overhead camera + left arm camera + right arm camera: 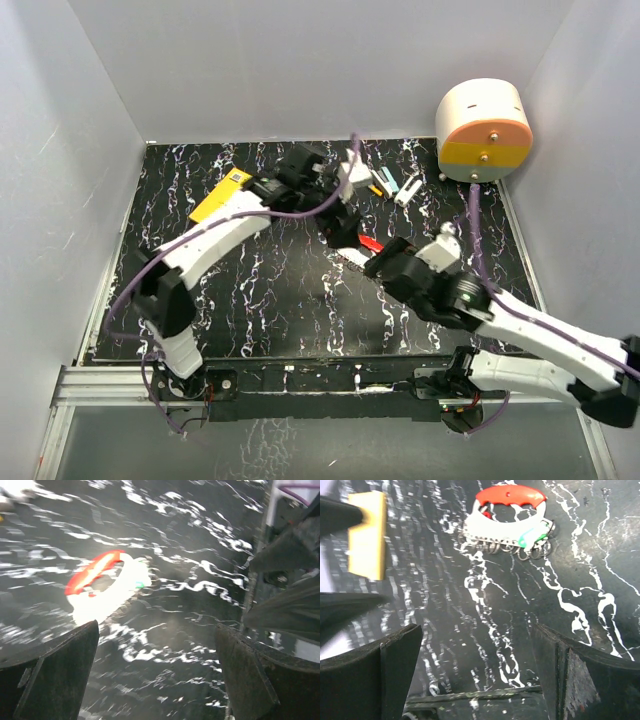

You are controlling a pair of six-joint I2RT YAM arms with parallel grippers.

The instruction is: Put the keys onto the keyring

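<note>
Black, white-veined mat [280,300] inside a white-walled booth. A round white, orange and yellow drum [484,130] stands in the far right corner, a yellow box [220,195] lies far left, and a few pens [395,185] lie far centre.

Keyring [360,248]: flat on the mat, centre and slightly right, between the two arm tips. The red handle [510,496] lies on the far side of the whitish holder [495,530], joined to it at both ends. A small green piece [530,537] sits at the whitish holder's right end.

Left gripper [156,630]: jaws spread wide, nothing between them, hanging over the mat with the keyring off to the left. Right gripper [476,630]: also wide and empty, with the keyring lying beyond its tips. Neither touches the keyring.

Progress, my reading: the keyring [525,550] has a run of wire loops along the near edge of its whitish holder, attached to it. Both grippers are empty, and how far the threading has got is unclear. I cannot tell whether each key's hole truly sits on the wire.

Views:
- The right wrist alone resolves the loops.
- The left wrist is smeared: a red and white blur with a green speck, the wire loops only faint.
- The top view alone shows both arms converging, but the keyring there is a mere sliver.
</note>
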